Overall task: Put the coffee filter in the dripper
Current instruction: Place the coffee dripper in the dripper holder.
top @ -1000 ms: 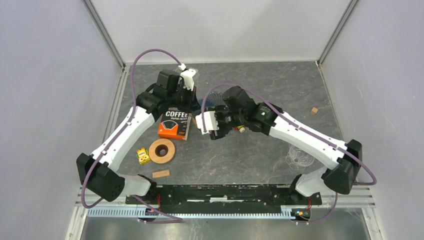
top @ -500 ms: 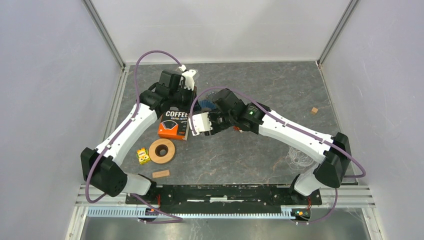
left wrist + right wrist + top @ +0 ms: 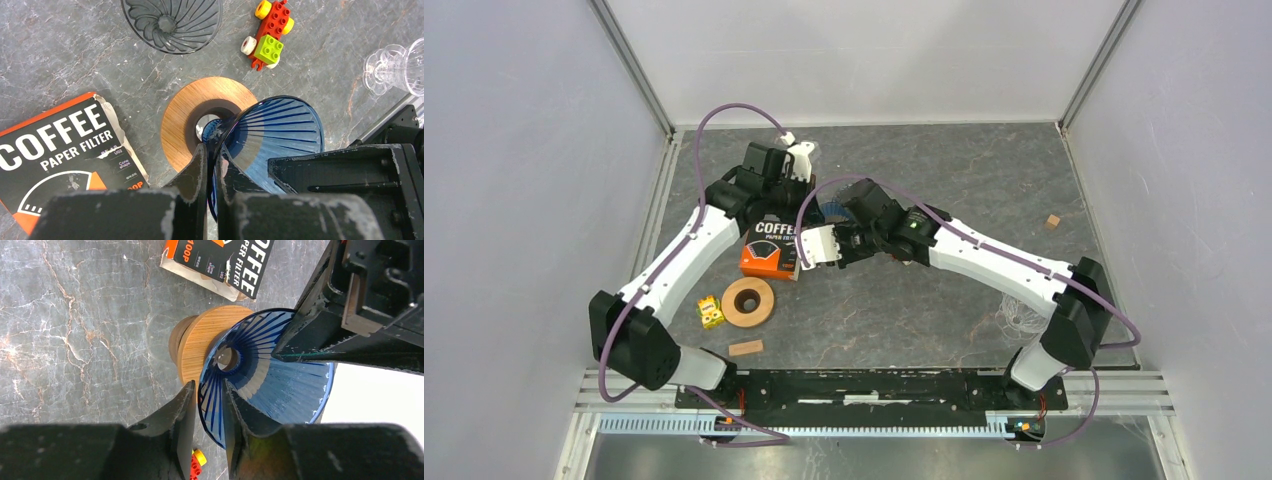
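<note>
A blue ribbed dripper hangs tilted above the table. My left gripper is shut on its rim, one finger inside the cone and one outside. My right gripper straddles the opposite wall of the cone, its jaws narrow but open, with a thin gap at the outer finger. No loose coffee filter shows. An orange and black box of paper filters lies flat on the table under the arms.
A wooden ring lies below the box. A smoky grey dripper, a toy car of bricks and a clear glass piece stand around. A yellow block and a wood block lie front left.
My right arm has reached left to the dripper, and its jaws have narrowed around the wall. The left gripper has kept its hold and hardly moved.
</note>
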